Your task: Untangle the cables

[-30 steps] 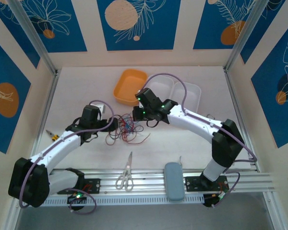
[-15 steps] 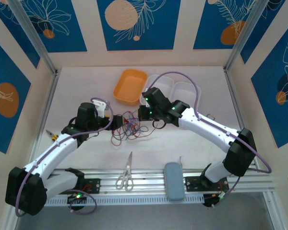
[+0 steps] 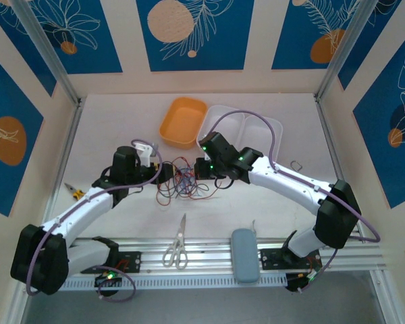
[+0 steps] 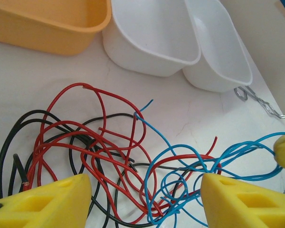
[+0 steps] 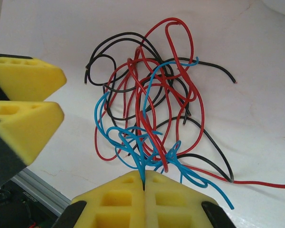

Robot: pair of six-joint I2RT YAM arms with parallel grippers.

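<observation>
The cables [image 3: 182, 181] lie knotted mid-desk [image 3: 108, 128]. At their 3 o'clock the right end effector [image 5: 143, 186] is clenched on a blue cable [image 5: 141, 164]. At 9 o'clock the left end effector [image 4: 145, 192] straddles red loops, released. The step in hand looks like separating strands. The next move likely calls for gripping red and pulling gently apart.

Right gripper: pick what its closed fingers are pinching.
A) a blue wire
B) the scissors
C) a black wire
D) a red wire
A: in the right wrist view the right gripper is shut, and a blue wire runs straight into the seam between its two fingers.
</observation>
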